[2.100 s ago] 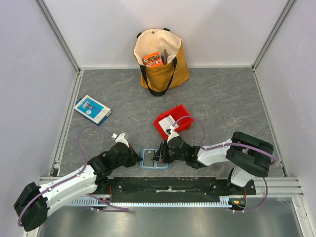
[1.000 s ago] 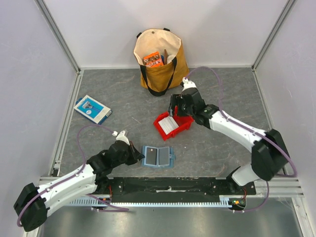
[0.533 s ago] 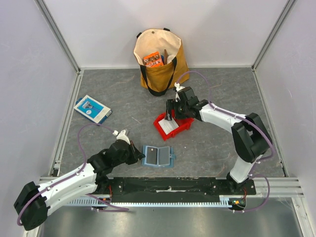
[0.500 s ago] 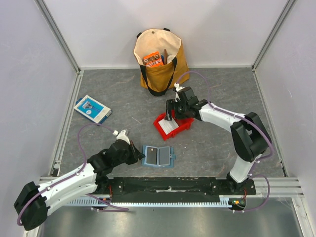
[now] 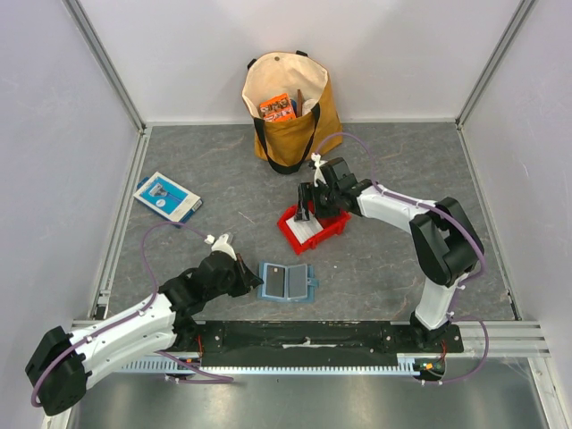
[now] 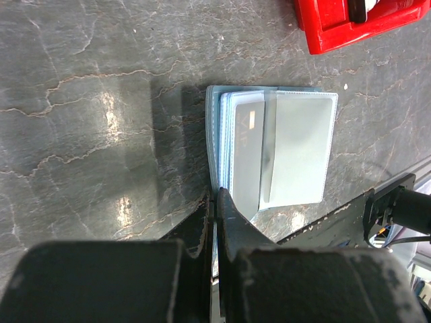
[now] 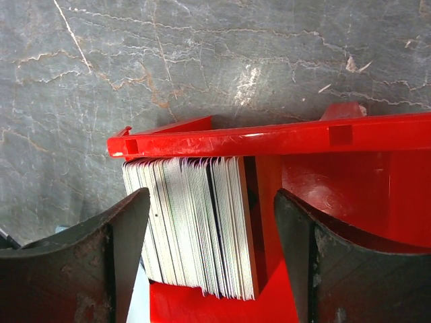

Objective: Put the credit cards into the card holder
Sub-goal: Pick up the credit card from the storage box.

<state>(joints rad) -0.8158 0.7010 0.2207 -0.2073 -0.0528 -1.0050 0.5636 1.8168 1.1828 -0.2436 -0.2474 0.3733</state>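
A grey, stone-patterned table [image 5: 223,179] is seen from above; a teal wallet [image 5: 286,282] lies open and flat at 6 o'clock, near the front edge; one grey card [image 6: 246,151] is tucked into a pocket on its left half. The left claw [image 5: 248,279] is closed, its tips set against the wallet's 9 o'clock edge; whether that edge is pinched cannot be told. A red bin [image 5: 332,231] sits near the middle of the table, at 1 o'clock from the wallet and apart from it; a stack of cards [image 7: 195,222] stands on edge inside it. The right claw [image 5: 307,207] is held wide open over the bin, with one finger on each side of the stack; nothing is gripped. A tan bag [image 5: 290,116] stands at 12 o'clock; a blue-and-white flat box [image 5: 167,197] lies at 9 o'clock.
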